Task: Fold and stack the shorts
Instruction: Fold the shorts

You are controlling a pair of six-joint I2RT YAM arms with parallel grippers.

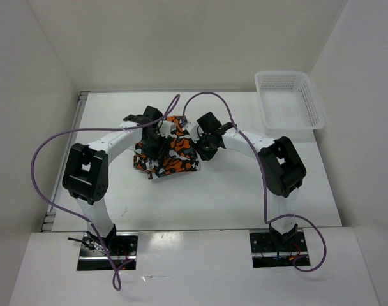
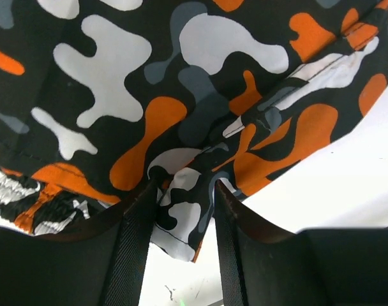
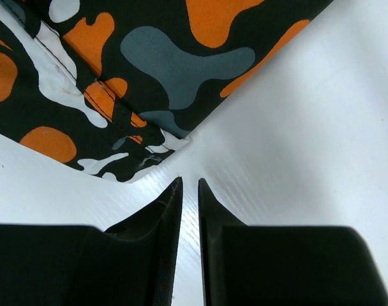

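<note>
Left gripper [image 2: 184,207] closing on the shorts [image 1: 166,153], bunched mid-frame on the table [image 1: 245,197]
Right gripper [image 3: 189,191] is nearly closed on nothing beside the hem, so one-sided pulling could drag the fold crooked or slip a thin pinch.

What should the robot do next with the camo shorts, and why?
Probably open the right gripper and nudge it forward onto the near corner of the shorts. The left gripper is closing on the cloth, while the right one is shut on nothing, just off that corner above the table, so the fold has no firm hold yet.
</note>
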